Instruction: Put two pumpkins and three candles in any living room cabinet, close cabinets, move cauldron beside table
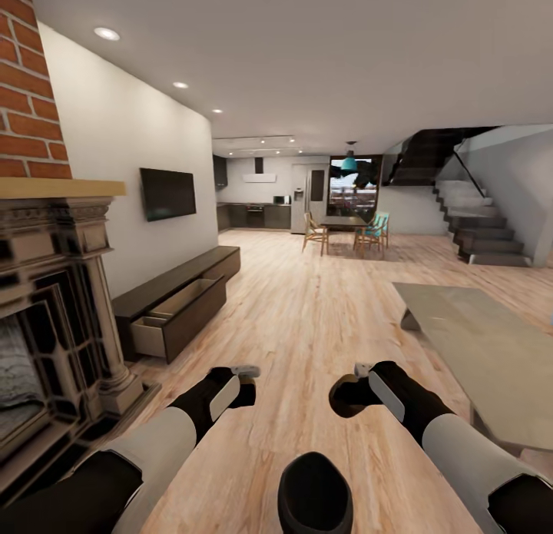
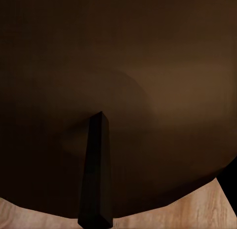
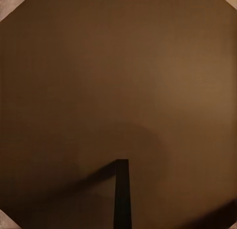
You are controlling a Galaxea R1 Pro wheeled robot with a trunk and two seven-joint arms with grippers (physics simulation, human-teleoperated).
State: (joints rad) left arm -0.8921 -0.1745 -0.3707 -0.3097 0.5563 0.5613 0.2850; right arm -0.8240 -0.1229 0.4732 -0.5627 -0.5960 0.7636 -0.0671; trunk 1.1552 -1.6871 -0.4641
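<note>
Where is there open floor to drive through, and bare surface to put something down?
Wide bare wood floor runs between the cabinet with its open drawer and the coffee table. The tabletop itself looks bare. Tightest beside the fireplace, where the open drawer juts out.

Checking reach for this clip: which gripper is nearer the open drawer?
Left. The left gripper sits just right of the open drawer; the right gripper is farther right, by the table.

Wooden floor (image 1: pixel 322 319) under long cabinet (image 1: pixel 180 288) and apparently bare table (image 1: pixel 484 342)
</note>
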